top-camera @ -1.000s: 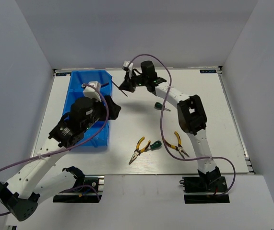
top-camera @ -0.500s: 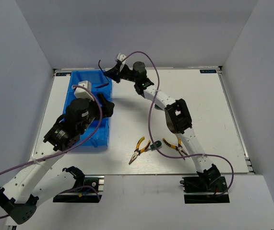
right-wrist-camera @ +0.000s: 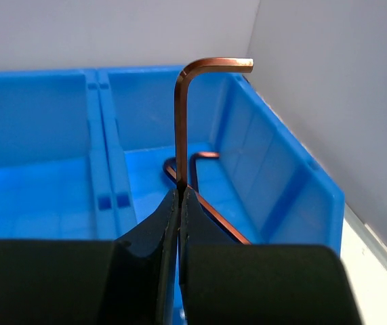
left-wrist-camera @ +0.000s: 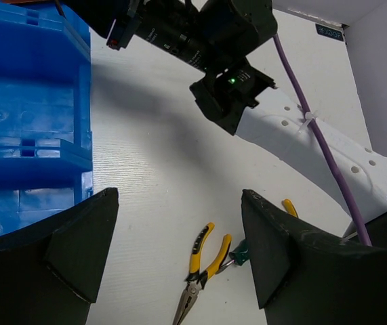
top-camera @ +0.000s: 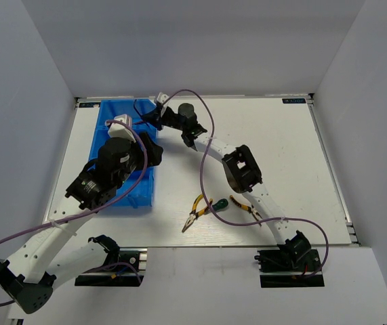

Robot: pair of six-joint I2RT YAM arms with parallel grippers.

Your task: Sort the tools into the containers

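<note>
Your right hand [right-wrist-camera: 179, 198] is pinched tight on a hex key [right-wrist-camera: 179, 115], upright at frame centre over the blue bin [right-wrist-camera: 281, 196], where a second key [right-wrist-camera: 207, 155] lies; next, part the fingers there; your left hand [left-wrist-camera: 179, 250] gapes empty.

A hex key [right-wrist-camera: 223, 220] lies in the bins [top-camera: 115, 112] at the table's [top-camera: 301, 162] left; pliers [top-camera: 194, 211] lie right of them, nearer the front.

light: bright, even, overhead | shadows: soft | focus: wrist-view foregrounds blurred
</note>
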